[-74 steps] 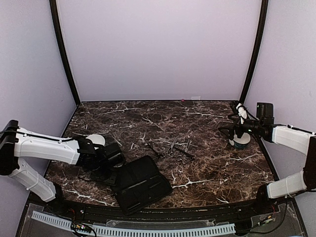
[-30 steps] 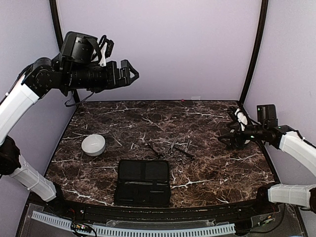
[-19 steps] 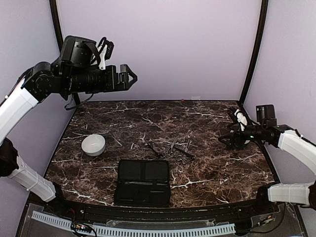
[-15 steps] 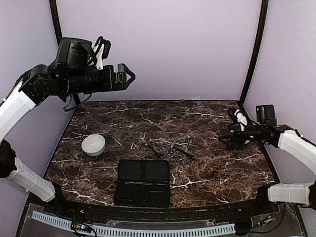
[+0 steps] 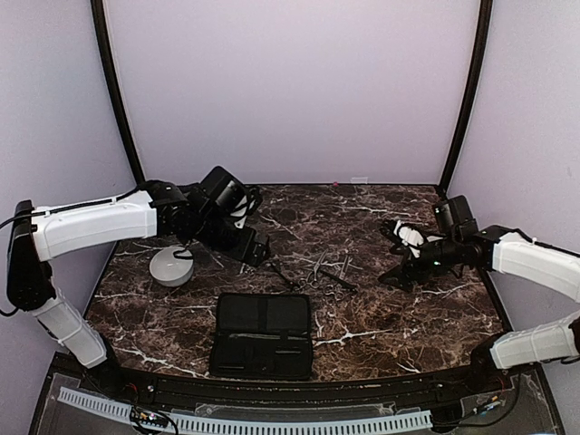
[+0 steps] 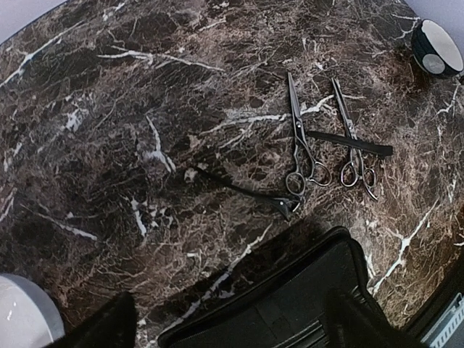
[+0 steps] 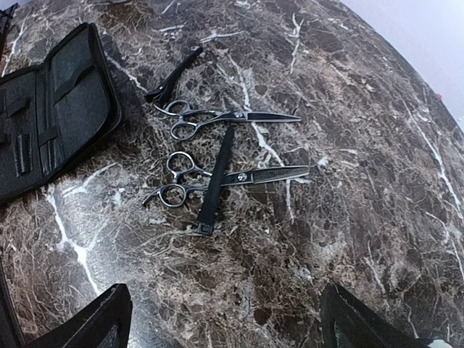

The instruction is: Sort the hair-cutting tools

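Note:
Two silver scissors (image 5: pixel 319 270) lie mid-table with a slim dark bar (image 5: pixel 338 282) across one and a dark clip (image 5: pixel 280 274) to their left. The left wrist view shows plain scissors (image 6: pixel 296 123), the second pair (image 6: pixel 346 127), the bar (image 6: pixel 341 139) and the clip (image 6: pixel 239 190). The right wrist view shows plain scissors (image 7: pixel 232 116), toothed scissors (image 7: pixel 270 175), the bar (image 7: pixel 217 174) and the clip (image 7: pixel 177 69). My left gripper (image 5: pixel 256 248) hovers open and empty left of the tools. My right gripper (image 5: pixel 391 256) hovers open and empty right of them.
An open black fabric case (image 5: pixel 263 335) lies at the front, also showing in the left wrist view (image 6: pixel 290 308) and the right wrist view (image 7: pixel 51 109). A white bowl (image 5: pixel 171 265) sits at the left. A second bowl (image 6: pixel 438 51) stands at the right.
My left arm has risen from low at the case to above the table beside the tools. My right gripper has moved left toward the tools. The tools have not moved, but the case has been turned straight.

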You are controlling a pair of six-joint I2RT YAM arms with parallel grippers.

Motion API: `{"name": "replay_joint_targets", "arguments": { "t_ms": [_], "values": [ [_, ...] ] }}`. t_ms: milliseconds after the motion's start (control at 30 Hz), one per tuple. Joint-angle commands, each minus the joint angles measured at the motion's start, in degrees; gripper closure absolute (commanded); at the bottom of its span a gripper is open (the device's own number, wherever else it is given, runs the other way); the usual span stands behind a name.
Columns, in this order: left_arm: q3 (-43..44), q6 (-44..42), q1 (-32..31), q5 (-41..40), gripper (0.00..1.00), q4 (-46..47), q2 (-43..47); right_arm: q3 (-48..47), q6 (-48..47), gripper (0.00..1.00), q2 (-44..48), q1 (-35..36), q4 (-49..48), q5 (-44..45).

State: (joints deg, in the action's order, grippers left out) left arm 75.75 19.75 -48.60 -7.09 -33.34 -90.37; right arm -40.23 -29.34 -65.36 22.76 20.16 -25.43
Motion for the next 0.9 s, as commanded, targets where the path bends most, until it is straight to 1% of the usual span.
{"name": "replay_joint_targets", "arguments": {
  "t_ms": [0, 67, 133, 233, 300, 367, 433, 467, 533, 600, 633, 667, 700, 800, 867],
  "values": [
    [-1.4, -1.9, 0.0, -1.3, 0.01, 4.1, 6.4, -3.1, -1.1, 0.1, -3.5, 3.8, 0.2, 1.7],
    [-0.1, 1.3, 0.1, -5.0, 0.01, -0.5, 6.9, -5.2, -0.7, 0.1, -5.5, 5.7, 1.4, 2.0],
    [-0.3, -0.4, 0.0, -4.5, 0.01, -1.2, 7.0, -7.6, -0.5, 0.1, -7.6, 7.3, 2.5, 3.2],
    [-6.8, -1.9, 0.0, -3.2, 0.01, 4.4, 9.2, -11.4, 0.1, 0.14, -11.5, 9.2, 3.5, 6.1],
    [-10.3, -1.6, 0.0, -7.1, 0.01, 7.4, 10.4, -13.6, 0.6, 0.2, -14.5, 9.7, 3.8, 6.3],
    [-11.9, -1.5, 0.1, -10.8, 0.01, 9.3, 10.8, -16.0, 1.1, 0.29, -17.7, 10.3, 5.0, 5.9],
    [-11.1, -2.2, 0.1, -12.8, 0.01, 10.5, 11.1, -17.9, 1.9, 0.36, -20.6, 11.1, 6.5, 5.9],
    [-10.4, -1.8, 0.0, -15.0, 0.01, 10.8, 11.4, -18.4, 2.6, 0.39, -21.5, 11.3, 6.9, 5.5],
    [-9.8, 0.0, 0.0, -21.4, 0.01, 11.3, 12.4, -18.3, 3.1, 0.42, -22.4, 11.6, 7.0, 4.7],
    [-11.6, 4.6, 0.1, -29.3, 0.01, 12.5, 13.3, -17.3, 3.3, 0.43, -22.6, 12.1, 6.5, 4.6],
    [-12.7, 7.6, 0.1, -31.7, 0.01, 12.6, 13.4, -16.8, 3.3, 0.43, -22.7, 12.4, 6.2, 4.8],
    [-13.7, 8.2, 0.2, -32.1, 0.01, 13.4, 13.2, -16.5, 3.1, 0.43, -22.9, 12.7, 6.1, 5.1],
    [-14.3, 6.9, 0.3, -30.9, 0.01, 14.8, 12.7, -16.3, 3.0, 0.44, -23.2, 12.9, 5.9, 5.2],
    [-12.5, 5.5, 0.3, -26.5, 0.01, 13.3, 10.0, -16.5, 2.9, 0.47, -24.6, 13.2, 5.7, 5.4],
    [-11.6, -0.3, 0.3, -20.7, 0.01, 14.4, 7.9, -17.4, 3.2, 0.5, -25.4, 13.5, 5.9, 5.2]
  ]
}}
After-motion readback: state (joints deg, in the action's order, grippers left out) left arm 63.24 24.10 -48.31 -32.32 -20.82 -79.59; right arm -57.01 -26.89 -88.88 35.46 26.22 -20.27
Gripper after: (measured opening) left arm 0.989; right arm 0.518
